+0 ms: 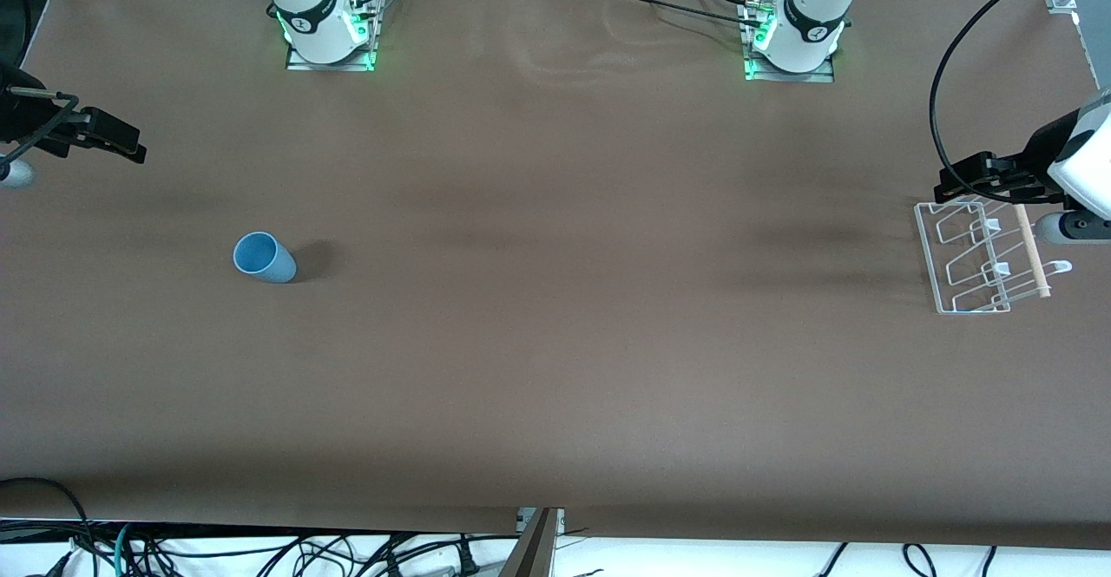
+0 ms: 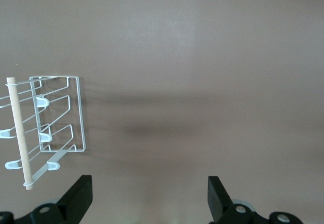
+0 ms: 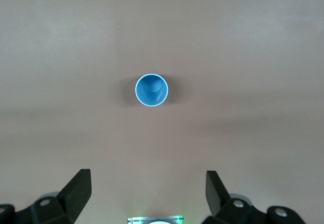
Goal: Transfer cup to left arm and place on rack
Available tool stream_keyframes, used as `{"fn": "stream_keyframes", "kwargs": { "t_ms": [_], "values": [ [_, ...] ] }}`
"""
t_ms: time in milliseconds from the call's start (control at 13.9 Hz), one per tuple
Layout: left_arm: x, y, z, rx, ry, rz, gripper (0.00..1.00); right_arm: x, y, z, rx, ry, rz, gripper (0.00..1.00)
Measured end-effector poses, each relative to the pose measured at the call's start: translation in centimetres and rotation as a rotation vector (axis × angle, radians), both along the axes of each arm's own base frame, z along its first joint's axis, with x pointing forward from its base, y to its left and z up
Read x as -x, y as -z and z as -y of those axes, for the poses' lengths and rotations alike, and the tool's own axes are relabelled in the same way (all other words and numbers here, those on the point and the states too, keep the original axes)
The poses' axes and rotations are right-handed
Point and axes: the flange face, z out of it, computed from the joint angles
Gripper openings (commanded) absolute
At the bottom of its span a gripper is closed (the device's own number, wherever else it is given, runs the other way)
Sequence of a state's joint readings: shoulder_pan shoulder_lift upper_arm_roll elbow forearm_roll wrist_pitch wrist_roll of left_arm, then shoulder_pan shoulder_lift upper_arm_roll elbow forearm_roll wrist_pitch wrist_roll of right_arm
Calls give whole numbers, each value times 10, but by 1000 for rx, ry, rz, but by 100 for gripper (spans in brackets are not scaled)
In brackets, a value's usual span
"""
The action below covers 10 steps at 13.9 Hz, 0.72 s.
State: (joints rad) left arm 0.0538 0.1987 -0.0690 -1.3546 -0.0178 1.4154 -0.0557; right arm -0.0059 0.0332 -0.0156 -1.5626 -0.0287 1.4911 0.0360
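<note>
The light-blue cup (image 1: pixel 265 258) stands upright on the brown table toward the right arm's end, its mouth up; the right wrist view looks straight down into it (image 3: pixel 151 89). My right gripper (image 1: pixel 130 147) hangs open and empty in the air over the table's edge at that end, apart from the cup; its jaws stand wide (image 3: pixel 148 196). The white wire rack (image 1: pixel 981 256) with its wooden dowel (image 1: pixel 1033 252) lies at the left arm's end and also shows in the left wrist view (image 2: pixel 55 117). My left gripper (image 1: pixel 955 186) is open and empty over the rack's edge (image 2: pixel 149 198).
The two arm bases (image 1: pixel 330 35) (image 1: pixel 790 39) with green lights stand along the table's edge farthest from the front camera. Black cables (image 1: pixel 942 82) run near the left arm's base and loop beside the rack. More cables lie below the table's near edge.
</note>
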Motion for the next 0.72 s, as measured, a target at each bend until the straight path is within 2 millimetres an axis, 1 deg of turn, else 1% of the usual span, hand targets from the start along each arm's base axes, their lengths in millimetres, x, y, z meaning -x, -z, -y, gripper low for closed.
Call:
{"fn": "stream_keyframes", "kwargs": {
  "t_ms": [721],
  "values": [
    [0, 0, 0, 0, 0, 0, 100, 1, 1, 0, 0, 0, -8, 100]
  ]
}}
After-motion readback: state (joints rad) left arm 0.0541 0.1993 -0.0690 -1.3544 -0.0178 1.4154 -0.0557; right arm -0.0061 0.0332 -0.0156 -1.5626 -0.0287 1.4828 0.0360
